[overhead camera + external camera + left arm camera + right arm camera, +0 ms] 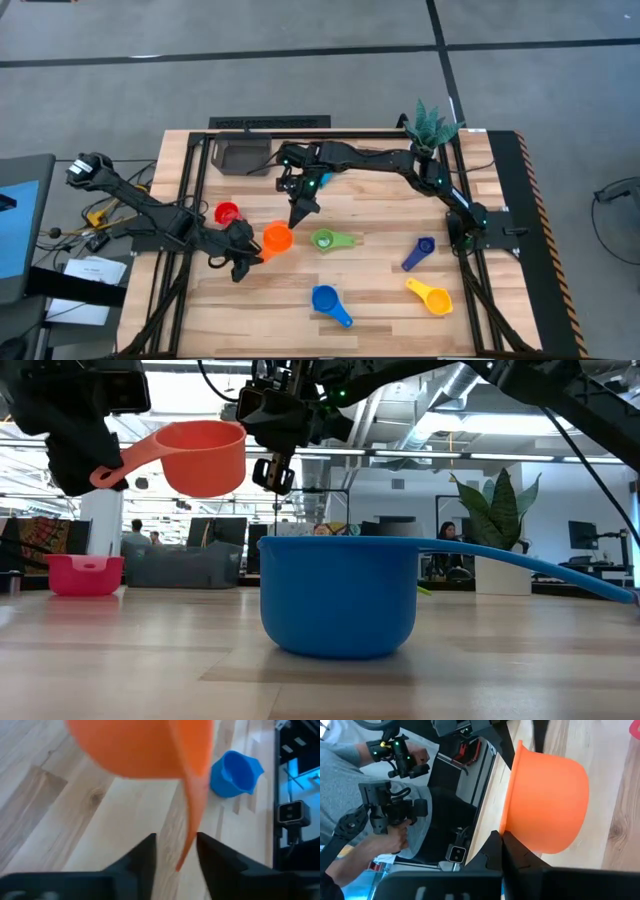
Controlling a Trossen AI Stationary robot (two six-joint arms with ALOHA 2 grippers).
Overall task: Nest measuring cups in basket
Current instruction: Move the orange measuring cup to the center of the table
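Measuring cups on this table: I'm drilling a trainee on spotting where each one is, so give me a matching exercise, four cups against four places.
Things:
1. orange cup
2. red cup
3. green cup
4. yellow cup

Places:
A. on the table just right of the orange cup
B. lifted off the table, handle between the left gripper's fingers
C. on the table near the front right corner
D. on the table, left of the right gripper

Pairs: 1-B, 2-D, 3-A, 4-C

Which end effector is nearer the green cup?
Right. The right end effector hangs just beside the green cup, toward the basket; the left end effector sits farther off, beyond the orange cup it holds.
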